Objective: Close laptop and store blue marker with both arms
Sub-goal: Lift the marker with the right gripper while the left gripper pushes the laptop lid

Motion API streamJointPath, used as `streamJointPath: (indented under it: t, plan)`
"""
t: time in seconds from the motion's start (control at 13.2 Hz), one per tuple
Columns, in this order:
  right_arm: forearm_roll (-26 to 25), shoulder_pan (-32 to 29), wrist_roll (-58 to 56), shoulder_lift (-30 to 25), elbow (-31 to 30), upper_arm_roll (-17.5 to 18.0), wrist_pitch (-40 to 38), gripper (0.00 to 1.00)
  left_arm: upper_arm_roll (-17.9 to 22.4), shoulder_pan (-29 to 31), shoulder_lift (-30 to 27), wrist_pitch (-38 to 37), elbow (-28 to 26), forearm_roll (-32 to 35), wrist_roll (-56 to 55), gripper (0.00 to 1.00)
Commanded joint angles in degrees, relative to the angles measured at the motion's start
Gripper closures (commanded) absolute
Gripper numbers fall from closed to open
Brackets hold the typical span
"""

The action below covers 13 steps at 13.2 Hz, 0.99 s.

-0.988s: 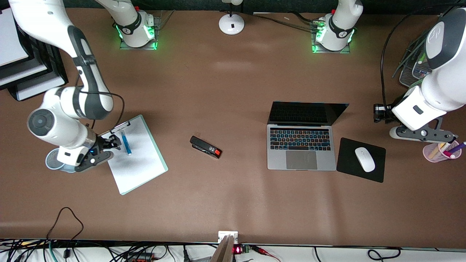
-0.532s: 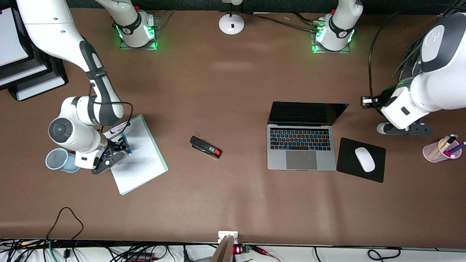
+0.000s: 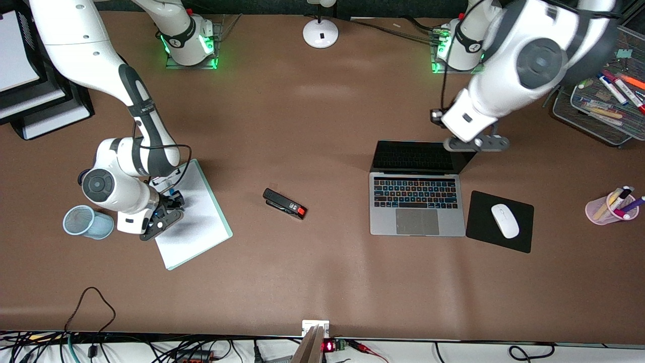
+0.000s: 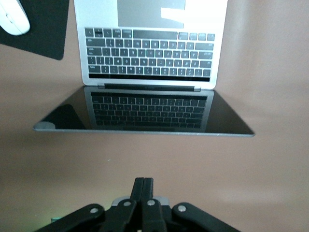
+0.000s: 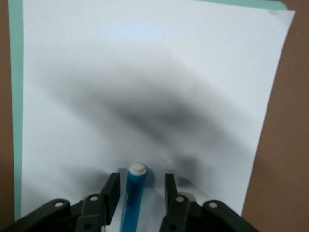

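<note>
The laptop (image 3: 417, 194) stands open on the table, screen (image 4: 145, 113) up and keys lit. My left gripper (image 3: 453, 132) hangs over the top edge of the screen at the corner toward the left arm's end; in its wrist view the gripper (image 4: 143, 186) is shut and empty. The blue marker (image 5: 133, 193) lies on the white clipboard paper (image 3: 201, 222), whitish end pointing away from the hand. My right gripper (image 5: 140, 186) is open and low over the paper, one finger on each side of the marker. In the front view the right gripper (image 3: 169, 201) hides most of the marker.
A black stapler (image 3: 284, 203) lies mid-table. A white mouse (image 3: 505, 220) sits on a black mouse pad (image 3: 484, 237) beside the laptop. A blue mesh cup (image 3: 85, 222) lies by the right hand. A pink cup of markers (image 3: 612, 209) and a mesh tray (image 3: 604, 121) stand at the left arm's end.
My left arm has swung from the pink cup's end of the table to the laptop's screen. My right gripper has moved over the clipboard and now straddles the blue marker.
</note>
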Motion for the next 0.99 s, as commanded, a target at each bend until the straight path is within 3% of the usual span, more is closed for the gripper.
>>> streamJointPath:
  t: [0.0, 0.23, 0.38, 0.68, 0.84, 0.91]
  plan:
    - [1.07, 0.22, -1.26, 0.47, 0.08, 0.27, 0.26, 0.61, -2.29, 1.01, -5.15, 7.01, -10.59, -0.92, 0.15, 1.0]
    - [1.07, 0.31, -1.08, 0.47, 0.17, 0.27, 0.26, 0.68, -3.8, 1.01, -5.15, 12.64, -15.96, -0.83, 0.24, 1.0]
    - [1.07, 0.31, -0.82, 0.82, 0.26, 0.27, 0.26, 0.82, -3.89, 1.19, -4.37, 16.86, -18.34, -0.31, 0.77, 1.0]
    - [1.07, 0.31, -0.55, 1.7, 0.52, 0.27, 0.52, 0.86, -3.89, 2.59, -0.24, 24.6, -19.58, 3.62, 0.94, 1.0]
    - [1.16, 0.31, -0.55, 1.79, 0.7, 0.27, 0.61, 0.99, -3.89, 2.68, 0.73, 28.9, -19.49, 5.58, 0.94, 1.0]
    - [1.16, 0.22, -0.55, 1.62, 1.13, 0.18, 0.52, 1.0, -3.89, 3.11, 1.08, 31.01, -19.4, 5.85, 0.94, 1.0]
